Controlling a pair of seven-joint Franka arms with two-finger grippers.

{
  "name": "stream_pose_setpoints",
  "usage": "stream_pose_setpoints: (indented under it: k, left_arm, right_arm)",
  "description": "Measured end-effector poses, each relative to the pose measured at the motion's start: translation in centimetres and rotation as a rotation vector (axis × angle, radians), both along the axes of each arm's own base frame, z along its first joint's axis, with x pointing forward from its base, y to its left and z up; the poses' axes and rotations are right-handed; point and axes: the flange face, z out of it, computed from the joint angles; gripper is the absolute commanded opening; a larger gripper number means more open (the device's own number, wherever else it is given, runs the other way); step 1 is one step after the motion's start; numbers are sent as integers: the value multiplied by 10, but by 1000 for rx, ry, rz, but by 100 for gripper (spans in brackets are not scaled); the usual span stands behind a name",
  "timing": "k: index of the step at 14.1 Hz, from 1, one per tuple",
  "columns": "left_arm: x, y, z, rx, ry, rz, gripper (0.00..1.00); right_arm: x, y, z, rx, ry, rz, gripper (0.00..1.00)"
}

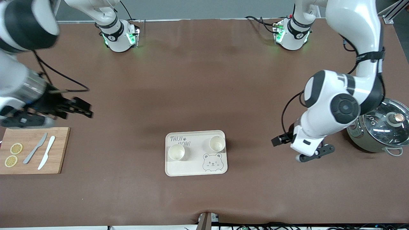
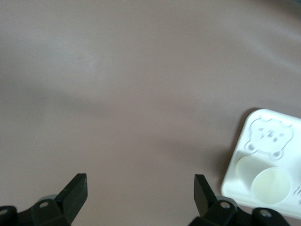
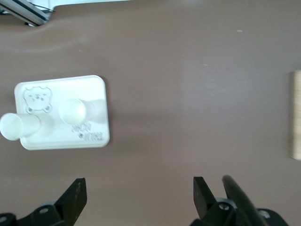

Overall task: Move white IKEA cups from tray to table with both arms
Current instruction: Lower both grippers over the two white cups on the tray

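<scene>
Front view shows both white cups standing upright on the cream bear-printed tray (image 1: 196, 166), which lies on the brown table (image 1: 204, 95) midway between the two arms and toward the camera's edge. One cup (image 1: 176, 152) sits toward the right arm's end of the tray; the other cup (image 1: 217, 143) sits toward the left arm's end, slightly farther from the camera, and the two are apart from each other.

Over bare table between the tray and a lidded steel pot (image 1: 381, 129) hangs the left gripper (image 1: 298, 150), its jaws spread wide and holding nothing, as its wrist view confirms.

High above the table near a wooden cutting board (image 1: 33, 150) hangs the right gripper (image 1: 80, 108), well apart from the tray; its jaws are also spread and empty. On the board lie two lemon slices (image 1: 13, 155), a grey knife (image 1: 35, 148) and a white knife (image 1: 46, 152).
</scene>
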Motion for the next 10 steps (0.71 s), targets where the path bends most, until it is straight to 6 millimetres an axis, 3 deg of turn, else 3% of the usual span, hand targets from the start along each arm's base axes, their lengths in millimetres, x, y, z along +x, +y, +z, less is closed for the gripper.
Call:
stream_pose_setpoints:
  k: [3,7,10]
  left_arm:
    - [-2,-42,-27,-2,-8,48,100]
    - [-6,-83,-49,-8,-23,86,100]
    - [-17,-117,-64,-7,-34,111,100]
  right_arm:
    - [23,54,-66,16,-3,-30,100]
    - [39,91,-134,26,-7,-67,100]
    - [43,111,-168,24,-10,-88,100]
